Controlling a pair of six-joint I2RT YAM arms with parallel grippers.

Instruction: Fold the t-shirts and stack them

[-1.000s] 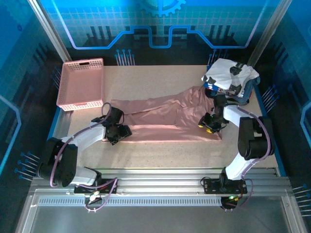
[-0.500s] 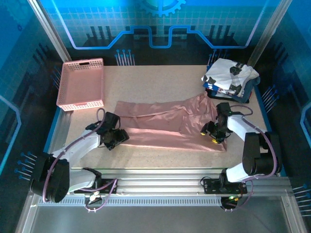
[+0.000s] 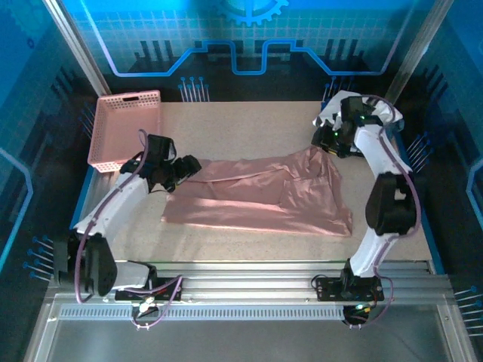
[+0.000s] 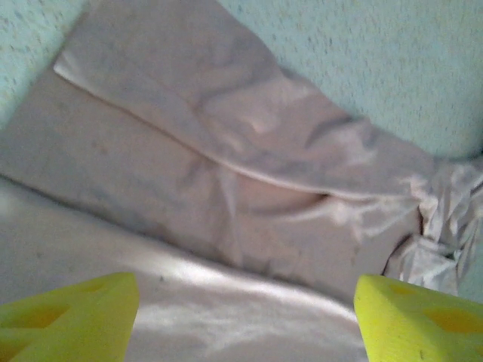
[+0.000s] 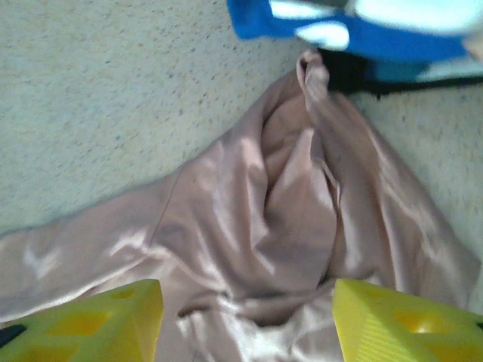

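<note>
Left pincer (image 3: 183, 169): my yellow fingers (image 4: 68, 311) are spread wide, nothing between them! I'm just to the right of the pink basket (image 3: 127, 97), off its near right corner.
Under my left pincer: the end of the dusty-pink shirt (image 3: 264, 197) nearest the basket, smooth cloth with one folded band lying across it. I'm not touching it.
Dusty-pink shirt: flat on the table (image 3: 241, 124), stretching away from the basket to the right, rumpled into folds at the end farthest from the basket.
Right pincer (image 3: 329, 139): fingers (image 5: 407, 320) wide apart too, gripping nothing, well across the table from the basket.
Under my right pincer: the bunched far corner of the dusty-pink shirt, creases running together to a point.
White shirt with black patches (image 3: 375, 113): heaped at the corner of the table farthest right of the basket, just past my right pincer.
</note>
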